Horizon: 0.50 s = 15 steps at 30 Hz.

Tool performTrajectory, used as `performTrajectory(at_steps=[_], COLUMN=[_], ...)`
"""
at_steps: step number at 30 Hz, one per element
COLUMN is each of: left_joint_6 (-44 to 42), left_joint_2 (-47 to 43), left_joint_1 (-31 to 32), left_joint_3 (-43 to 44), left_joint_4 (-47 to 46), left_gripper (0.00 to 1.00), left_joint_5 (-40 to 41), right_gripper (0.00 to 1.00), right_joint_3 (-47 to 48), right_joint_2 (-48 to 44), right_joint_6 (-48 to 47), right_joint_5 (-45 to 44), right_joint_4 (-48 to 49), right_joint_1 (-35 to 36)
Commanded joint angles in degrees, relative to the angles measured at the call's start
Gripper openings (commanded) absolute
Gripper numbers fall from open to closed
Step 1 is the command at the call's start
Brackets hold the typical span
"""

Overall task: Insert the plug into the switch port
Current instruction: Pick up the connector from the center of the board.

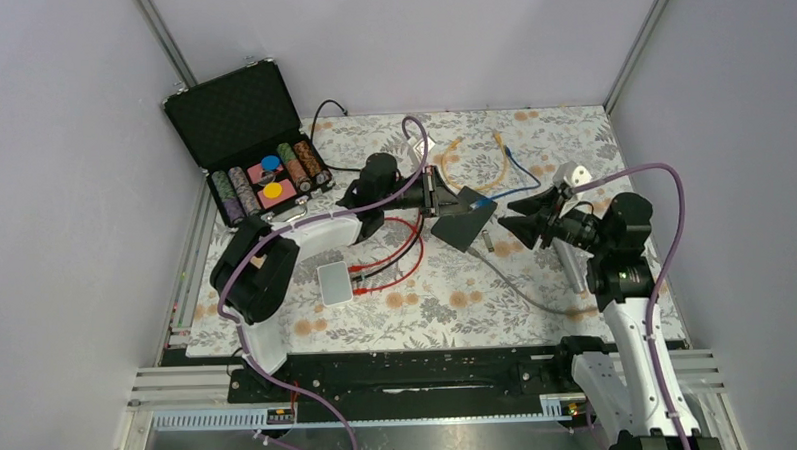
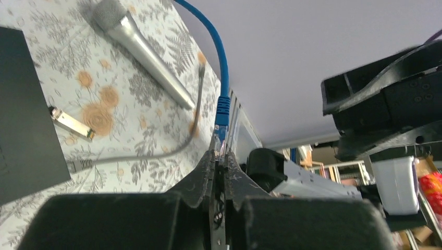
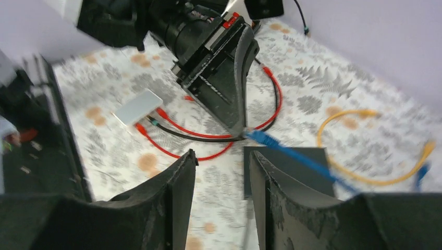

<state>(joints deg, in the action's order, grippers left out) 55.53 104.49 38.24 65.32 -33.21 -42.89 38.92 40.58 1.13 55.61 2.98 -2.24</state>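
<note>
The left tool (image 2: 219, 156) clamps the blue network cable's clear plug (image 2: 221, 130) — tip hidden inside — right tool (image 3: 222, 159) gapes empty, blurred.

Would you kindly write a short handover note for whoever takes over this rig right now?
The left hand is shut on the plug of the blue cable. The right hand is open and empty, just right of the black switch, which lies on the table between the hands. Done: plug gripped, in the air. Left: line it up with the switch and push it in.
</note>
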Motion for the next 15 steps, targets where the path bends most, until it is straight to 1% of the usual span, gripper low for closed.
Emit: performTrajectory(at_steps=[1,2,5,6,8,9,10,11,12,15], left_joint_6=[-2.82,-3.36,-5.18,-5.55,-5.71,-5.70,-5.78,-5.90,-6.07,-6.55], left_joint_2=[-0.96,-1.00,-0.83,-0.72,-0.34,-0.05,0.27,0.53,0.99,1.98], left_joint_1=[-1.12,-1.21,-1.62,-1.80,-2.08,-2.28,-2.41,-2.55,-2.69,-2.99], left_joint_3=[2.90,3.01,3.72,4.05,4.71,5.16,5.69,6.29,6.79,7.82], left_joint_4=[5.88,6.27,8.43,8.99,9.61,9.69,10.08,10.53,11.02,12.44], left_gripper=[0.00,0.00,0.00,0.00,0.00,0.00,0.00,0.00,0.00,0.00], left_joint_5=[-8.27,-8.49,-8.83,-9.07,-9.90,-10.56,-11.15,-11.76,-12.34,-13.54], right_gripper=[0.51,0.52,0.54,0.54,0.54,0.52,0.48,0.46,0.47,0.49], right_joint_3=[1.34,3.31,11.27,13.23,14.92,14.99,14.69,13.54,11.53,4.73], right_joint_2=[3.31,5.16,11.52,13.39,15.97,16.95,17.79,18.28,18.55,18.56], right_joint_6=[-30.16,-34.96,-50.72,-54.15,-57.92,-58.99,-60.39,-61.92,-61.80,-57.00], right_joint_5=[11.11,11.06,10.07,10.08,9.23,7.84,4.70,1.53,-0.86,-1.64], right_joint_4=[3.91,-0.06,-16.99,-20.62,-23.52,-23.82,-23.81,-22.99,-19.82,-7.97], right_joint_1=[0.17,0.21,0.30,0.49,1.70,3.39,5.57,7.57,9.61,10.36])
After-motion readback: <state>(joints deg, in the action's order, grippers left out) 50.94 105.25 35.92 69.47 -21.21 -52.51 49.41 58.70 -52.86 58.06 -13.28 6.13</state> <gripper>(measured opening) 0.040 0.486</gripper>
